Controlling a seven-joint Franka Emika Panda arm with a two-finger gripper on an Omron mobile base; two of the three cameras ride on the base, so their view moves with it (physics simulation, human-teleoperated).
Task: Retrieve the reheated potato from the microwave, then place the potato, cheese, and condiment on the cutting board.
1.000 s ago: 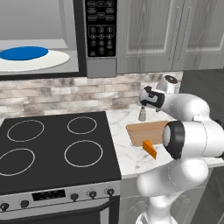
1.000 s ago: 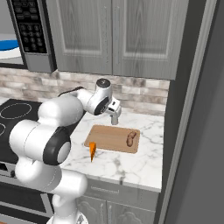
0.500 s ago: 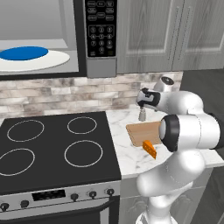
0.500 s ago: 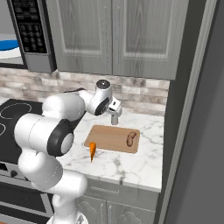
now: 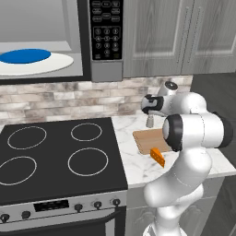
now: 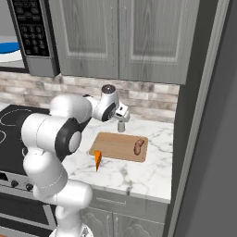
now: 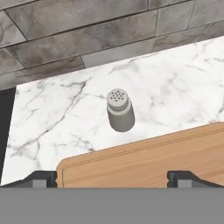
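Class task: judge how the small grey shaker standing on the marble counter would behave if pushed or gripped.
The small grey cylindrical shaker with a rounded perforated top stands upright and narrow, so a high push would probably tip it. Once down, its round body would likely roll. Its smooth sides may slip in the open pincer.

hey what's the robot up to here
The potato already lies on the cutting board. The open gripper hangs above the condiment shaker, which stands on the counter just behind the board. The cheese sits off the board's front corner. The microwave is open.
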